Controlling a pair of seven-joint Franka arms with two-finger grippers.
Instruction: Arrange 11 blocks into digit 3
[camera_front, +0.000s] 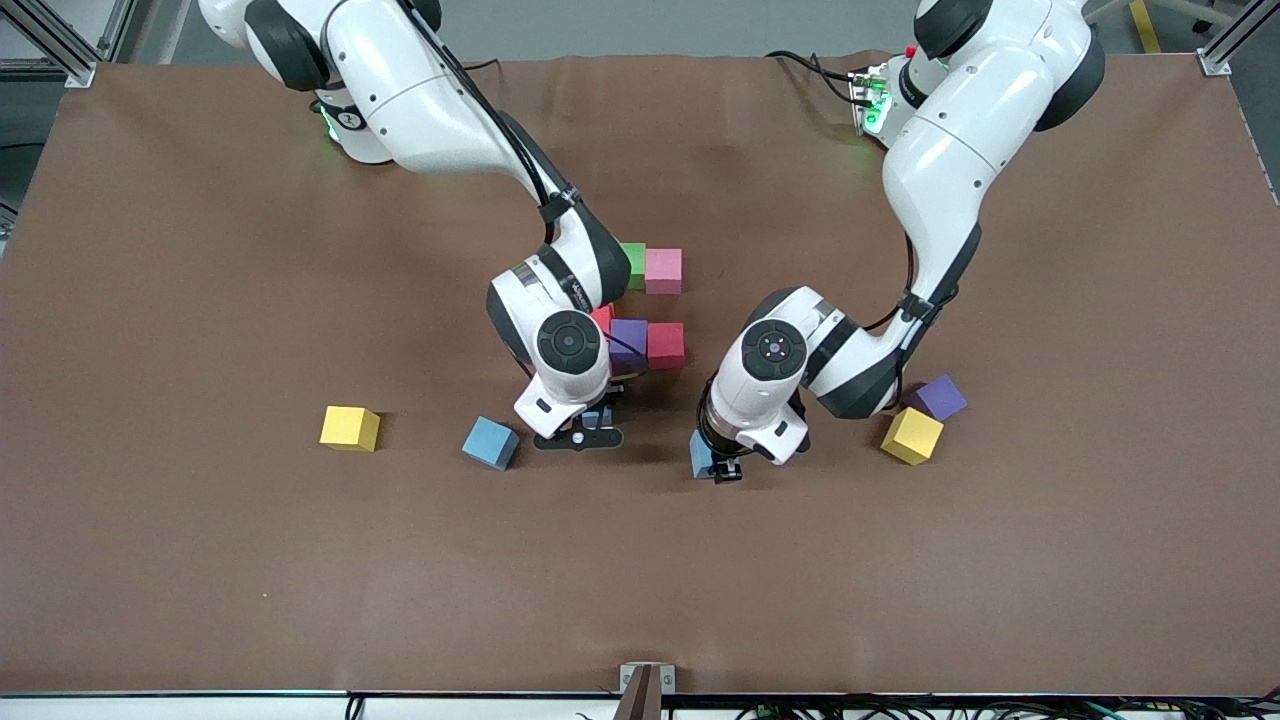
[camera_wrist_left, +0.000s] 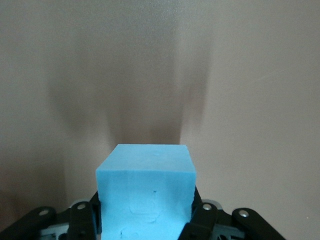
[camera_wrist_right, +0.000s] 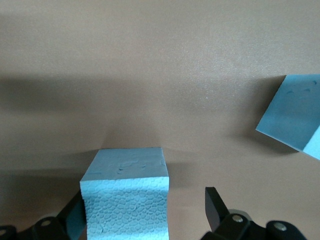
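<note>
My left gripper (camera_front: 718, 465) (camera_wrist_left: 146, 212) is shut on a light blue block (camera_front: 700, 452) (camera_wrist_left: 145, 185), low over bare table. My right gripper (camera_front: 590, 425) (camera_wrist_right: 144, 205) stands open around another light blue block (camera_front: 597, 418) (camera_wrist_right: 127, 200) that rests on the table, with a gap between it and one finger (camera_wrist_right: 215, 205). Farther from the front camera sit a purple block (camera_front: 628, 342), a red block (camera_front: 666, 345) beside it and another red one (camera_front: 602, 318) half hidden by the right arm. Farther still are a green block (camera_front: 632, 262) and a pink one (camera_front: 663, 270).
A tilted blue block (camera_front: 490, 442) (camera_wrist_right: 292, 117) and a yellow block (camera_front: 350, 428) lie toward the right arm's end. A second yellow block (camera_front: 912, 435) and a purple one (camera_front: 940, 397) lie beside the left arm's forearm.
</note>
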